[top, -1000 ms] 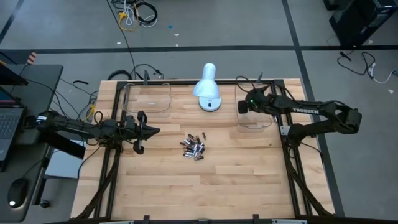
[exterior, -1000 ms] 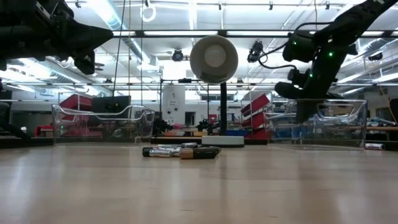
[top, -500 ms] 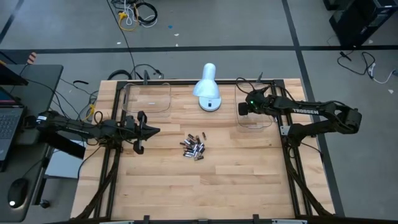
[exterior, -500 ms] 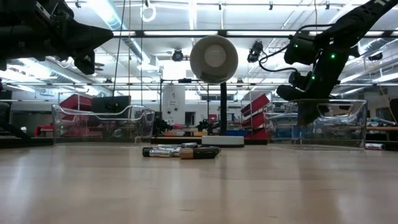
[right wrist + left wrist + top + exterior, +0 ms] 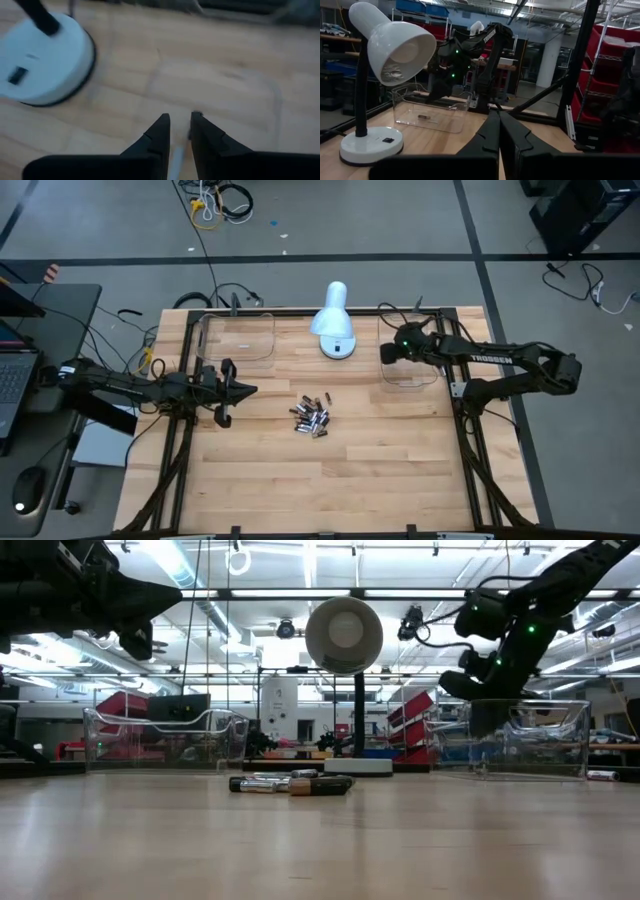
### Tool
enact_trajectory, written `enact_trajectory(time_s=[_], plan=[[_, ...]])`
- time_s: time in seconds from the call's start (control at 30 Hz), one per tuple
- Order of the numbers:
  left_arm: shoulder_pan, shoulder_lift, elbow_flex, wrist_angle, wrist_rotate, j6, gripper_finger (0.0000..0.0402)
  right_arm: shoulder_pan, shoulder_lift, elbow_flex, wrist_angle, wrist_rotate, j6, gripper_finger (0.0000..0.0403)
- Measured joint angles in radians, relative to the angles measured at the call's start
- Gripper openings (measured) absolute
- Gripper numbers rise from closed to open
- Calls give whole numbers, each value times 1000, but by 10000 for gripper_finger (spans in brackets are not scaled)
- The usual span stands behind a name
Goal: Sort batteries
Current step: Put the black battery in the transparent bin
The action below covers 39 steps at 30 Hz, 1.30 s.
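Observation:
The batteries (image 5: 312, 417) lie in a loose pile on the wooden table's middle, seen side-on in the low view (image 5: 290, 783). One small dark battery (image 5: 423, 117) lies on the floor of the right clear tray (image 5: 425, 375). My right gripper (image 5: 385, 353) hangs over that tray's left part, pointing steeply down, open with a narrow gap (image 5: 180, 122). A pale blurred streak shows low in the gap; what it is I cannot tell. My left gripper (image 5: 250, 390) waits shut (image 5: 498, 117) at the table's left, above the wood.
A white desk lamp (image 5: 335, 330) stands at the far middle, its base close to the right tray. A second clear tray (image 5: 240, 337) sits at the far left. Bare wood lies around and in front of the battery pile.
My right gripper has stayed over the right tray while its wrist has turned a little. The left arm and the battery pile have kept still.

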Motion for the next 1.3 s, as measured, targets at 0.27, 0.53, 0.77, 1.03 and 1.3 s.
enact_trajectory(time_s=[0.27, 0.53, 0.77, 1.03, 1.3], plan=[[0, 0, 0, -2, 26, -21, 2, 116, -1, 85, 85, 15, -190, 60], [0, 0, 0, -37, 27, -26, 2, 375, -1, 117, 238, 6, -288, 59], [0, 0, 0, -60, 27, -26, 2, 589, 1, 117, 346, 29, -333, 59], [0, 0, 0, -60, 27, -24, 2, 736, 9, 117, 501, 32, -431, 59], [0, 0, 0, -59, 27, -25, 2, 766, 151, 118, 680, 29, -528, 59]])
